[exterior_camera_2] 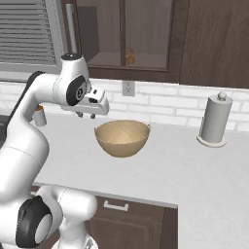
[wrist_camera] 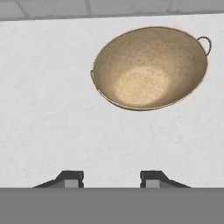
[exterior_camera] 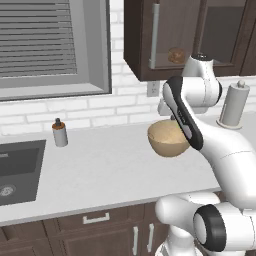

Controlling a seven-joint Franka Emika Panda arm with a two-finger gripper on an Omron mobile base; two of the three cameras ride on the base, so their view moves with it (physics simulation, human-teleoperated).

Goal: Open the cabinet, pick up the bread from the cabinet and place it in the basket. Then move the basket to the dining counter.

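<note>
Fingertips (wrist_camera: 70,178) low in the hand view, parted with bare worktop (wrist_camera: 52,122) between them, grasping nothing. Gripper (exterior_camera_2: 86,115) seen in the right base view at centre left, pointing down, hanging above the worktop just left of the basket (exterior_camera_2: 122,138) and apart from it. Basket sitting upright at frame centre there, empty inside; in the hand view at upper right (wrist_camera: 148,70), a small loop handle on its right rim; in the left base view right of centre (exterior_camera: 167,139), partly behind the arm's forearm. Bread (exterior_camera_2: 130,56) on the cabinet (exterior_camera_2: 146,75) shelf at the top centre of the right base view, behind the glass; also visible in the left base view at upper right (exterior_camera: 176,55), just right of the long silver handle (exterior_camera: 154,36). Cabinet doors look closed in both base views. Paper-towel roll (exterior_camera_2: 214,122) standing upright at right of the right base view, well apart from the basket. Small bottle (exterior_camera: 59,133) upright at left of the left base view, beside the sink (exterior_camera: 20,167) at lower left, under the window (exterior_camera: 50,45). Wall outlet (exterior_camera_2: 128,88) on the white brick above the basket.
</note>
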